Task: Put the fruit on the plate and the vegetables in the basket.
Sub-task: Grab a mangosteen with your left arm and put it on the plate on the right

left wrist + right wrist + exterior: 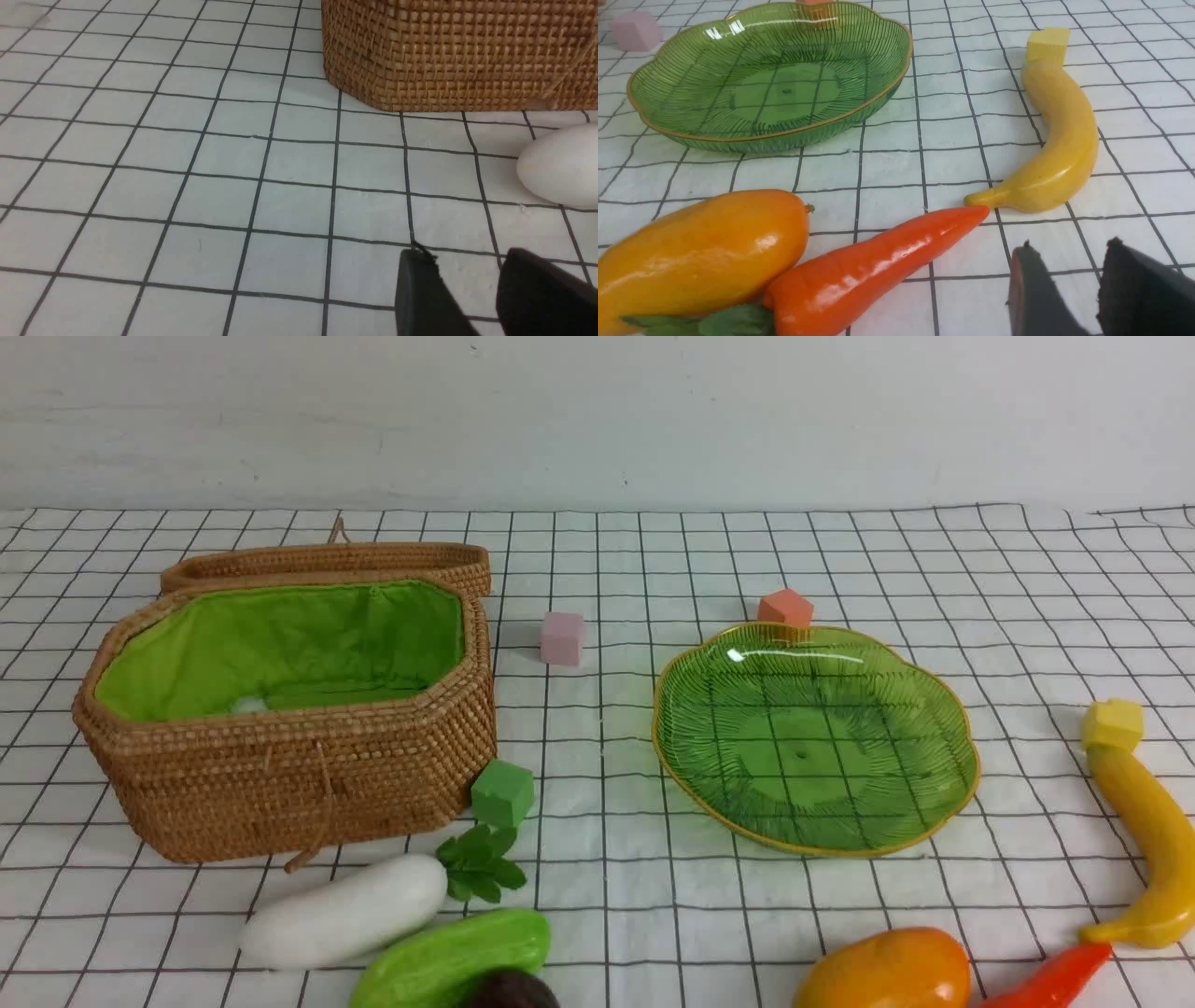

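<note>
The plate (812, 737) lies empty on the grid cloth (597, 784). Well to its left stands the basket (280, 784), its lid (327, 560) lying open behind it. The green lining is bare apart from a small pale patch too slight to identify.

Near and left of the plate, just in front of the basket, the radish (345, 910) lies on a slant, leaves toward the plate and blunt white end away from it. The cucumber (453, 957) lies along the radish's near side on much the same slant. The maroon fruit (509, 991) sits against the cucumber's near side, cut by the picture edge.

On the plate's near side lies the mango (882, 971), its stalk end on the side facing the banana (1144, 840). The carrot (1050, 980) rests its broad end against the mango. Its axis slants away to the right, with its point all but touching the banana's near tip.

The banana, right of the plate, runs near to far. Its curve bulges away from the plate, its near tip hooks back toward it, and its far end lies against a yellow cube (1113, 723). An orange cube (785, 608) sits just behind the plate's far rim, a pink cube (562, 637) sits far-left of it, and a green cube (502, 792) sits by the basket's corner.

The left gripper (462, 261) hangs low over the cloth near the radish's blunt end, jaws part open with nothing between them. The right gripper (1069, 261) hangs over the cloth beside the carrot's point, jaws likewise apart and empty.
</note>
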### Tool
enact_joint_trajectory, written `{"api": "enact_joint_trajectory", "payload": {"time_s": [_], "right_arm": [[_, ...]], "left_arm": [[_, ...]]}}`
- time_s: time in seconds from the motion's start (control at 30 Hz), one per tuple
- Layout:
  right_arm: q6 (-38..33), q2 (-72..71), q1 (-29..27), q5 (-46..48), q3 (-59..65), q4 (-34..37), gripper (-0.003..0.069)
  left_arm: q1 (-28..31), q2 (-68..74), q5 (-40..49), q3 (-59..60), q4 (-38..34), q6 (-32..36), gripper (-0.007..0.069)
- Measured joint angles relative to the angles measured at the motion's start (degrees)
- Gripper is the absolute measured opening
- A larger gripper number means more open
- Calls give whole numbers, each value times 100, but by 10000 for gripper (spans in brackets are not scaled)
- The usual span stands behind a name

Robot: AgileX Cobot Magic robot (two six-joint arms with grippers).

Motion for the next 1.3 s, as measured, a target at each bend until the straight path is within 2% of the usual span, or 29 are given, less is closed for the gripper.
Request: {"api": "enact_joint_trajectory", "payload": {"time_s": [0.83,1.03,1.3], "right_arm": [[-4,0,0,0,0,0,238],[-6,0,0,0,0,0,238],[-6,0,0,0,0,0,238]], "left_arm": [[0,0,0,0,26,5,239],[0,0,-42,13,755,20,239],[0,0,-188,44,1043,6,239]]}}
